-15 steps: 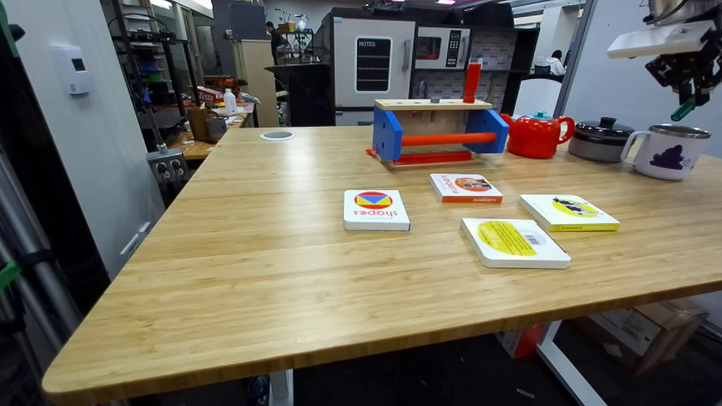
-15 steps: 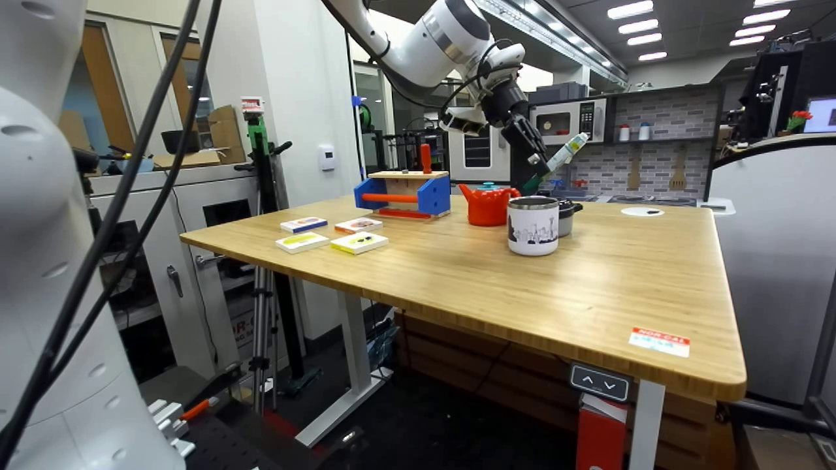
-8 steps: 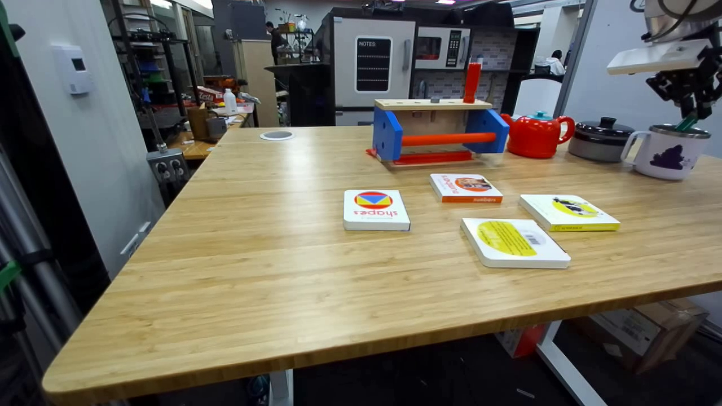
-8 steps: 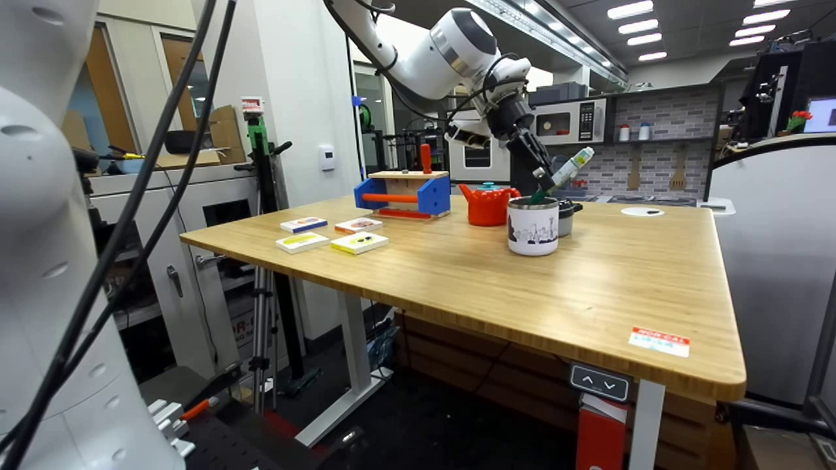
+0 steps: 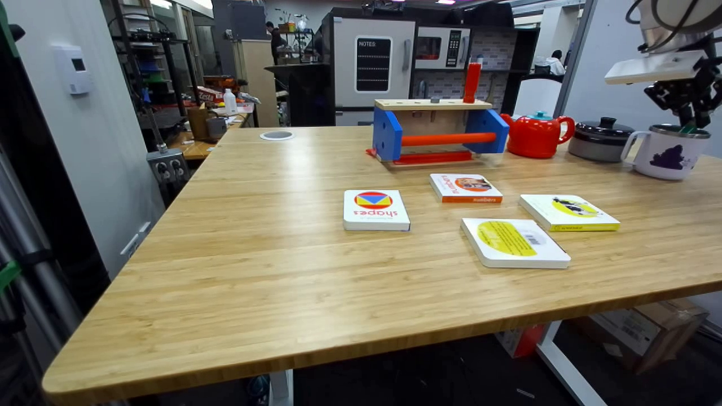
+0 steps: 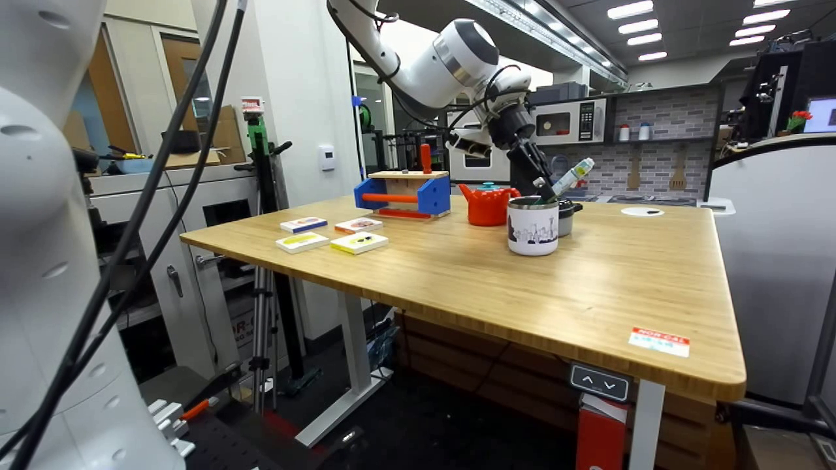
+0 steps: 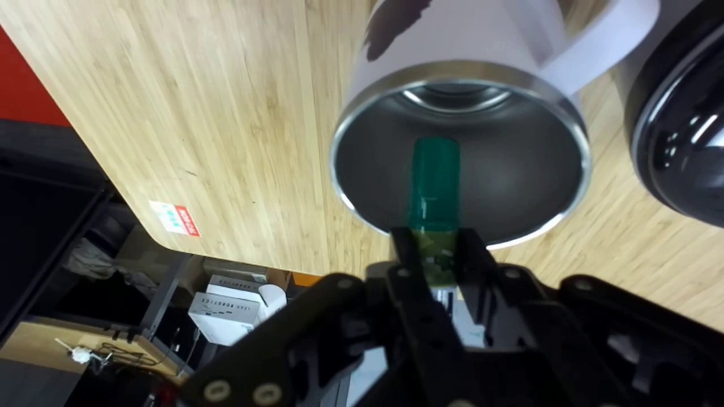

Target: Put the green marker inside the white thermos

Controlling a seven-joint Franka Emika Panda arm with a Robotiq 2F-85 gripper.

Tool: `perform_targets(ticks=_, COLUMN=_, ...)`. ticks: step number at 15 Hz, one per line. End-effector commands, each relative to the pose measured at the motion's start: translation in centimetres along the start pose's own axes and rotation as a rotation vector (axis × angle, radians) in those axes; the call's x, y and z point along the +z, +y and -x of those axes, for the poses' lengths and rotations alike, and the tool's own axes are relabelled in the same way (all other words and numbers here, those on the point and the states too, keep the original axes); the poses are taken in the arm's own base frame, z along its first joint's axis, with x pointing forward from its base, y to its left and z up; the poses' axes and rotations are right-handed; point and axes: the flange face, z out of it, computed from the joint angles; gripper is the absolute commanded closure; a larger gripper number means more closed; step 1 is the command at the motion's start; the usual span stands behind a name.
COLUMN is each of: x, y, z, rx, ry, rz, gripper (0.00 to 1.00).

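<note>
The mug (image 7: 464, 37) is round, with smooth white walls, a shiny steel rim and a dull grey inside. The gripper (image 7: 435, 243) holds the slim, tilted marker (image 7: 435, 186) pinched between its fingers, green end beyond the fingertips, within the mug's mouth. Beside the mug on the grained wooden table (image 6: 627, 274) stands a glossy-lidded pot (image 7: 690, 141).

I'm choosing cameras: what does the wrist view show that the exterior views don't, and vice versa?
Only the wrist view: deep inside the white thermos, and a white box lettered LEAN ROBOTICS. Only the exterior views, both: red teapot, toy workbench, four small books. Shared: the pincer holding the green marker, the thermos, the black-lidded pot, the table.
</note>
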Motion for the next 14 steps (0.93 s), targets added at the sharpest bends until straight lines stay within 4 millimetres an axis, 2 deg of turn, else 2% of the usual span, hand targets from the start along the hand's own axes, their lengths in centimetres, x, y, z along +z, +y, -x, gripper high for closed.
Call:
perform_targets(ticks=1, x=-0.4, y=-0.3, z=-0.2, rx=0.005, ry=-0.018, rz=-0.011, gripper=0.73)
perform_targets(ticks=2, x=-0.5, y=-0.3, z=-0.1, rx=0.006, ry=-0.02, rz=-0.013, gripper=0.51)
perform_targets(ticks=9, x=-1.5, y=-0.7, z=0.8, rx=-0.02, ry=-0.05, rz=-0.034, gripper=0.05)
perform_targets(ticks=10, x=-1.7, y=-0.7, z=0.9, rx=-0.022, ry=-0.053, rz=-0.036, gripper=0.01)
perform_targets(ticks=14, x=-2.3, y=-0.8, z=1.2, rx=-0.032, ry=-0.054, rz=-0.049, gripper=0.0)
